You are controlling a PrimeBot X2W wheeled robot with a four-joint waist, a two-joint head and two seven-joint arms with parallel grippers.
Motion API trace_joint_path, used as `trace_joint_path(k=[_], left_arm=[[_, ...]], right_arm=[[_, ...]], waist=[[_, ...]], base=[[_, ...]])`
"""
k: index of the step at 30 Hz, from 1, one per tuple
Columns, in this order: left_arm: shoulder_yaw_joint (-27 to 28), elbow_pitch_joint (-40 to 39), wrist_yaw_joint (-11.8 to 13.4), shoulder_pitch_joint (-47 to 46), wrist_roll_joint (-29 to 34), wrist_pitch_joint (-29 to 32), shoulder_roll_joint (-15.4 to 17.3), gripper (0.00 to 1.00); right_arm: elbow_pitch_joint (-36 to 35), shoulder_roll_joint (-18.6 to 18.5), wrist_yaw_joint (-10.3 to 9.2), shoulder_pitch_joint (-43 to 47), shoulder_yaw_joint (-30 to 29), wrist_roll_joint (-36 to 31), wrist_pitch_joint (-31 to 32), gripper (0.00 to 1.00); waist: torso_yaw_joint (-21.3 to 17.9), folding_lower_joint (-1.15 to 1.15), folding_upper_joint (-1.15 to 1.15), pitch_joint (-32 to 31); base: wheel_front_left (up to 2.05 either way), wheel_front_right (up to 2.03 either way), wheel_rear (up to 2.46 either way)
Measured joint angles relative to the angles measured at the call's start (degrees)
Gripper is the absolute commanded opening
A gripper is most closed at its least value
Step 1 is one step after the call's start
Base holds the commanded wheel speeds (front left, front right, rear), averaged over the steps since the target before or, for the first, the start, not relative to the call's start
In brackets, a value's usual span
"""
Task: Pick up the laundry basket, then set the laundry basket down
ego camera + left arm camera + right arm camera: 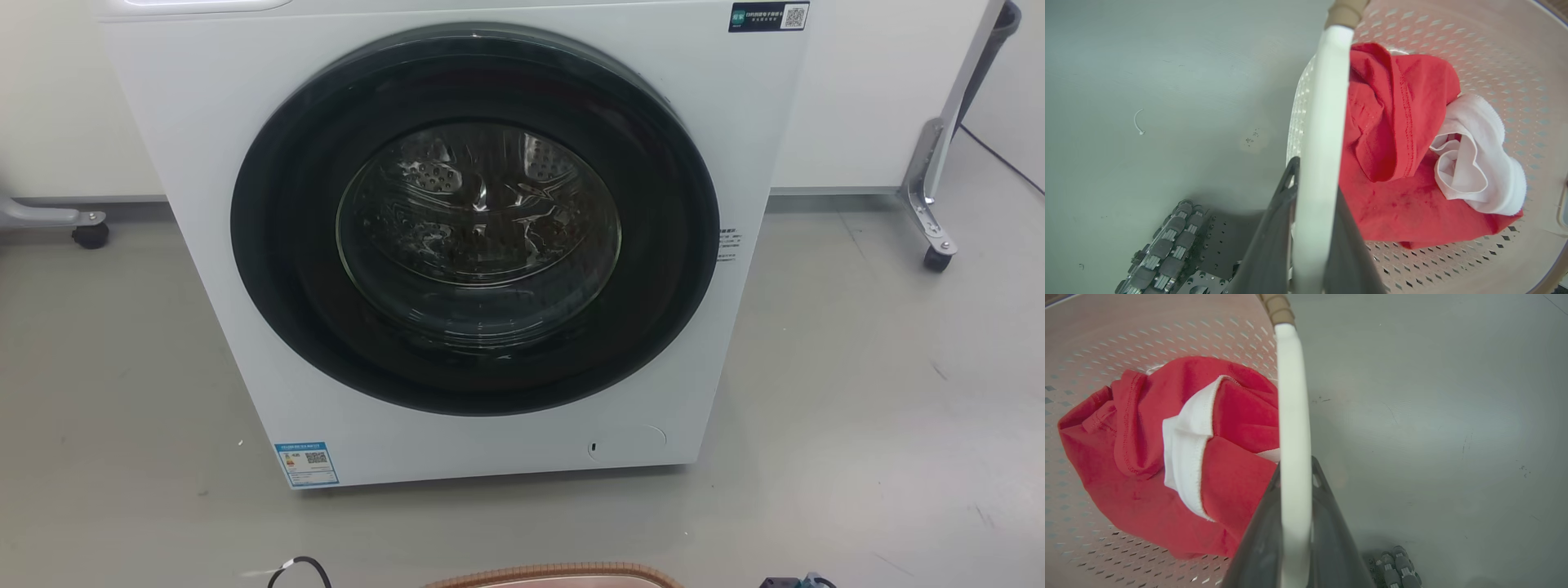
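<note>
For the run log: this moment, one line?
left gripper: shut on laundry basket handle | right gripper: shut on other handle | inside: red garment, white garment | ahead: washing machine
</note>
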Motion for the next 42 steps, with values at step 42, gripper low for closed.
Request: trace_joint_path(k=[42], left_arm=[[-1.92, -0.59, 0.46, -1.52, -1.94, -6.6, -0.38, 0.0]], right_arm=[[-0.04, -0.81, -0.57, -3.13, 0.76, 0.4, -4.24, 0.0]], waist=[[-2.66, 0.0, 0.0, 5.78]], base=[[0.0, 0.0, 0.0]])
